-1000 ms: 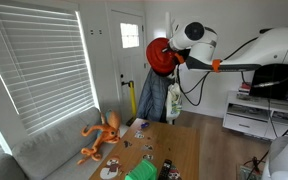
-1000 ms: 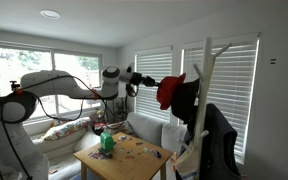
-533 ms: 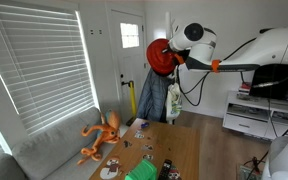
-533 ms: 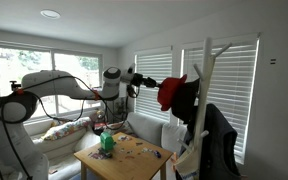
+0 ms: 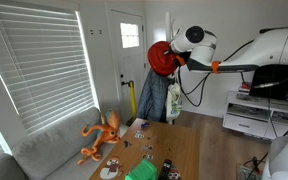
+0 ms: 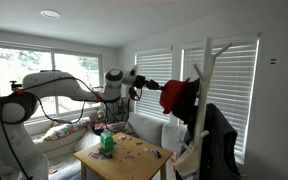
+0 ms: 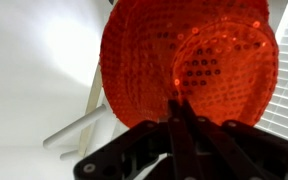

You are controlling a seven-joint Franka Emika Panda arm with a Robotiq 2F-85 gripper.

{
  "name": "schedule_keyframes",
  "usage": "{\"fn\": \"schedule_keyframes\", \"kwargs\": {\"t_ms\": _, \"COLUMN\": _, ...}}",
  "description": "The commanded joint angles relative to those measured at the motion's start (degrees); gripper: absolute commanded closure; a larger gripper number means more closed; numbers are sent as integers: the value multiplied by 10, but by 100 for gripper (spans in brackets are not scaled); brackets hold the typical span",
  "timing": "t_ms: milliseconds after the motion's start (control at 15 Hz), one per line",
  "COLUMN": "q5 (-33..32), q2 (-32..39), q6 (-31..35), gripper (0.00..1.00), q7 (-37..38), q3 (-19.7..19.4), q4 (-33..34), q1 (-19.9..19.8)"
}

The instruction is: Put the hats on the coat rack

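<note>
Hat placement, mid-task. The red hat (image 6: 173, 94) is carried in the air at the end of the outstretched arm, close against the upper part of the coat rack (image 6: 206, 70). In the exterior view where the rack shows plainly, the hat is to the left of the pole. We cannot tell from these views whether it touches a peg.

The gripper (image 7: 176, 108) has its fingers drawn together on the crown of the hat, pinching the fabric, as the wrist view shows. Nothing else is in its grasp.

A dark shape (image 6: 191, 103) sits on the rack just behind the red hat. It may be the black hat, already hung, but we cannot confirm this. If so, we judge that only the red hat remains: it has to be lowered over a peg and let go.

Being round, the hat has no marked long axis. Its widest span runs across the brim, and that plane stands roughly upright. The wrist view looks almost square onto its sequinned face. We therefore take its crown-to-opening axis to lie roughly level, along the gripper's reach toward the white pegs (image 7: 92, 100).
</note>
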Motion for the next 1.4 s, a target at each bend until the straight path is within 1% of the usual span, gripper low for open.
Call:
{"fn": "schedule_keyframes", "kwargs": {"t_ms": 0, "q5": -21, "q2": -3, "q6": 48, "gripper": 99, "q7": 28, "q3": -10, "q4": -16, "q1": 0}}
{"fn": "schedule_keyframes", "kwargs": {"t_ms": 67, "q5": -26, "q2": -2, "q6": 61, "gripper": 99, "q7": 35, "q3": -10, "q4": -18, "q1": -2}}
{"fn": "schedule_keyframes", "kwargs": {"t_ms": 133, "q5": -30, "q2": -1, "q6": 59, "gripper": 99, "q7": 39, "q3": -10, "q4": -20, "q1": -6}}
{"fn": "schedule_keyframes", "kwargs": {"t_ms": 267, "q5": -24, "q2": -5, "q6": 39, "gripper": 99, "q7": 33, "q3": -11, "q4": -30, "q1": -8}}
{"fn": "schedule_keyframes", "kwargs": {"t_ms": 400, "q5": -18, "q2": -7, "q6": 35, "gripper": 99, "q7": 21, "q3": -14, "q4": -41, "q1": -6}}
{"fn": "schedule_keyframes", "kwargs": {"t_ms": 600, "q5": -33, "q2": -4, "q6": 35, "gripper": 99, "q7": 22, "q3": -14, "q4": -44, "q1": -9}}
{"fn": "schedule_keyframes", "kwargs": {"t_ms": 733, "q5": -53, "q2": -2, "q6": 43, "gripper": 99, "q7": 40, "q3": -14, "q4": -41, "q1": -13}}
{"fn": "schedule_keyframes", "kwargs": {"t_ms": 800, "q5": -65, "q2": -1, "q6": 45, "gripper": 99, "q7": 55, "q3": -13, "q4": -38, "q1": -13}}
{"fn": "schedule_keyframes", "kwargs": {"t_ms": 933, "q5": -96, "q2": 2, "q6": 25, "gripper": 99, "q7": 85, "q3": -7, "q4": -33, "q1": -17}}
{"fn": "schedule_keyframes", "kwargs": {"t_ms": 1067, "q5": -138, "q2": 4, "q6": -13, "gripper": 99, "q7": 127, "q3": 0, "q4": -31, "q1": -18}}
{"fn": "schedule_keyframes", "kwargs": {"t_ms": 1200, "q5": -170, "q2": 9, "q6": -51, "gripper": 99, "q7": 175, "q3": 2, "q4": -29, "q1": -10}}
{"fn": "schedule_keyframes", "kwargs": {"t_ms": 1333, "q5": -185, "q2": 12, "q6": -85, "gripper": 99, "q7": 211, "q3": 4, "q4": -29, "q1": 2}}
